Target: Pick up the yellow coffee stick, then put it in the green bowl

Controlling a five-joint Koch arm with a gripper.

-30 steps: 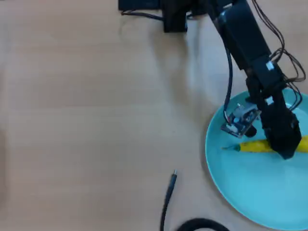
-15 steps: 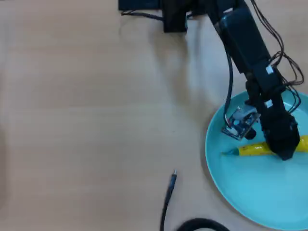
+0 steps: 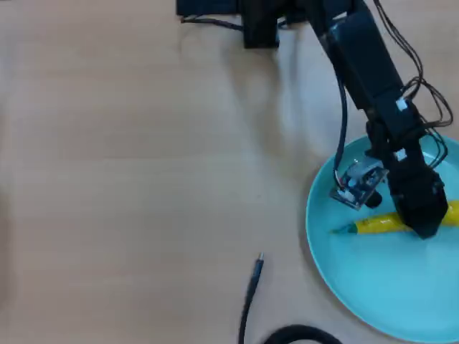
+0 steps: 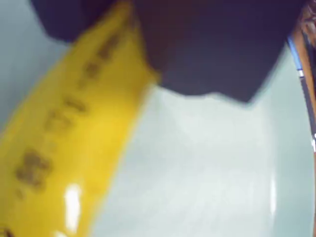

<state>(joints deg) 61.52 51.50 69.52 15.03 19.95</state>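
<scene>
A pale wood-grain tabletop (image 3: pixel 129 165) fills the overhead view, with a thin black cable (image 3: pixel 251 287) lying near the bottom edge and the black arm reaching down from the top. At the right edge sits the large, shallow, glossy pale turquoise round bowl (image 3: pixel 358 287). The long narrow yellow coffee stick sachet (image 3: pixel 380 224) lies across the bowl's upper part, its green-tipped end pointing left in the overhead view, its middle hidden under the black gripper (image 3: pixel 424 228). In the wrist view the yellow sachet (image 4: pixel 74 138) runs diagonally over the bowl's pale floor (image 4: pixel 207 173), its upper end passing under the dark gripper body. The jaws are shut, but whether they clamp the sachet cannot be told: the gripper body hides them
</scene>
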